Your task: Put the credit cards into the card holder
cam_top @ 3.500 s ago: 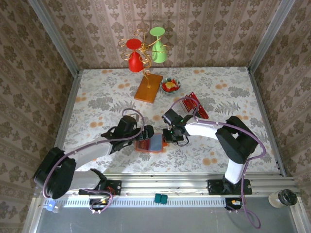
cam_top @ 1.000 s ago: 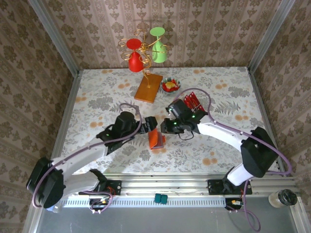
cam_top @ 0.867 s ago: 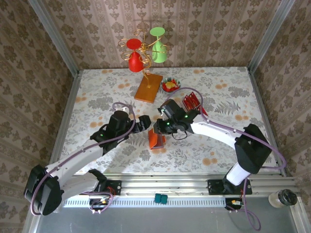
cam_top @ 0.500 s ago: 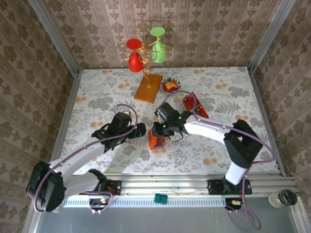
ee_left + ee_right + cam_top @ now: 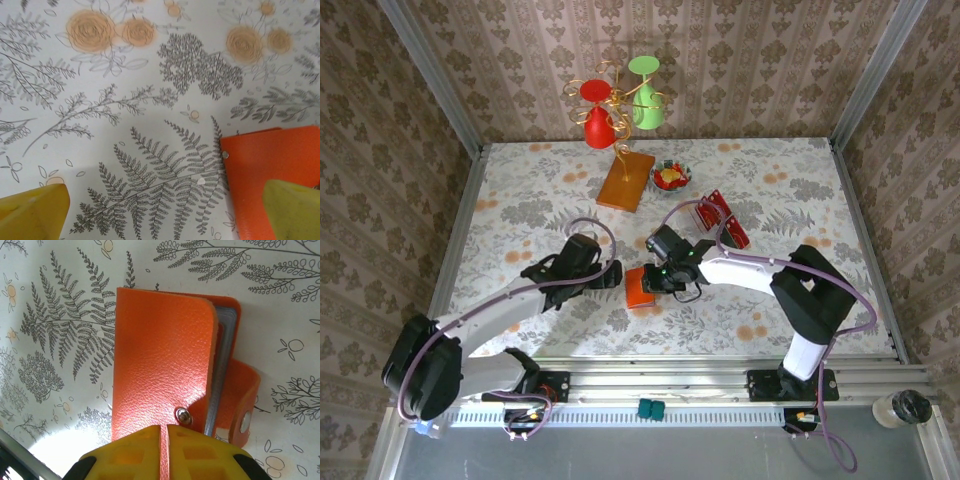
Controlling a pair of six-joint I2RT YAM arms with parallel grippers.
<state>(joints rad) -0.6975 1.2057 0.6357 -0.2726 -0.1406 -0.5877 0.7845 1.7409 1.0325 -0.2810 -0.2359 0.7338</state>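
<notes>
The orange card holder (image 5: 639, 288) lies folded shut on the flowered tablecloth between my two grippers. In the right wrist view its cover (image 5: 160, 365) faces up, grey pocket edges (image 5: 223, 340) show on its right side, and the snap strap (image 5: 245, 405) hangs loose. My right gripper (image 5: 164, 440) is shut, with its tips over the cover beside the snap stud (image 5: 183, 415); from above this right gripper (image 5: 660, 282) sits at the holder's right edge. My left gripper (image 5: 162, 202) is open over bare cloth, just left of the holder (image 5: 275, 170). Red credit cards (image 5: 733, 232) lie in a pile further right.
A flat orange-brown wooden board (image 5: 626, 180) and a small bowl (image 5: 670, 177) sit at the back centre. Behind them a gold wire stand holds a red cup (image 5: 598, 125) and a green cup (image 5: 645, 105). Patterned walls enclose the table on three sides.
The holder, lying open earlier and then standing half-folded, now lies flat and closed. My right gripper has risen slightly over its cover. My left gripper has drawn back slightly to the holder's left side.
</notes>
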